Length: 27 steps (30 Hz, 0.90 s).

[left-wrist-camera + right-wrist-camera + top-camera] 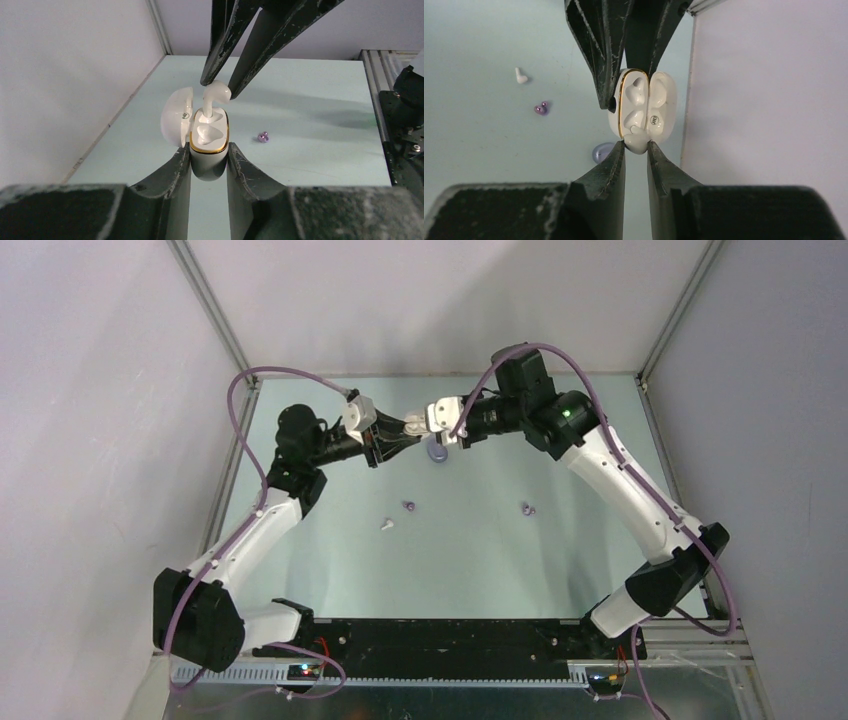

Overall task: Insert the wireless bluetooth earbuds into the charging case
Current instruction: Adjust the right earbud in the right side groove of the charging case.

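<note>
My left gripper point(209, 151) is shut on the body of a white charging case point(209, 142) with a gold rim, its lid point(176, 117) open to the left. My right gripper point(636, 145) is shut on a white earbud point(636, 141). The bud point(216, 93) stands with its stem in the case's far socket, head still above the rim. The near socket is empty. Both grippers point(398, 432) point(432, 420) meet above the far middle of the table. A second white earbud point(386, 524) and two purple earbuds point(408, 505) point(527, 508) lie on the table.
A purple case point(437, 452) lies on the table just below the two grippers and also shows in the right wrist view point(603, 151). White enclosure walls stand close at the back and sides. A black base rail point(450, 640) runs along the near edge.
</note>
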{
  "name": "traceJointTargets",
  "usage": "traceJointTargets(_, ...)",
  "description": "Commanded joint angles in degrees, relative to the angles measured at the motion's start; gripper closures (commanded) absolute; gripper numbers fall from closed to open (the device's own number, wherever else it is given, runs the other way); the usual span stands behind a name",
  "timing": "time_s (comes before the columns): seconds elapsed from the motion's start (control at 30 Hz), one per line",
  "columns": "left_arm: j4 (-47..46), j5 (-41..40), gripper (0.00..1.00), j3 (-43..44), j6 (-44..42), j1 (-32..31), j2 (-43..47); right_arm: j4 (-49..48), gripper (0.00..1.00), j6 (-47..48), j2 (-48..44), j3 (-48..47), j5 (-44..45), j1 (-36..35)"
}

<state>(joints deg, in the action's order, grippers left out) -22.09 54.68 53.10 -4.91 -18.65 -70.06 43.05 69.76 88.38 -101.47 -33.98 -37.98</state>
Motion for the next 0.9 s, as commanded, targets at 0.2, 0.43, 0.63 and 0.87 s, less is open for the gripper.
traceJointTargets(0.2,-1.11,-1.63,1.0,2.52,-5.1,-0.77,0.79,5.74,0.87,-23.18,7.06,-13.3,5.03,-1.58)
traceJointTargets(0.43,-1.44,-6.08,1.0,1.23,-6.55,-2.07,1.57,4.89,0.9,-29.18,8.21,-14.43,9.66,-3.0)
traceJointTargets(0.63,-1.73,-7.95,1.0,0.44,-8.75,-3.06,2.29,7.17,0.91,-37.27,11.21,-17.94,14.04,-4.33)
traceJointTargets(0.87,-1.36,-7.68,1.0,0.15,-10.86,-3.48,2.58,8.99,0.91,-45.62,13.81,-22.66,14.6,-4.05)
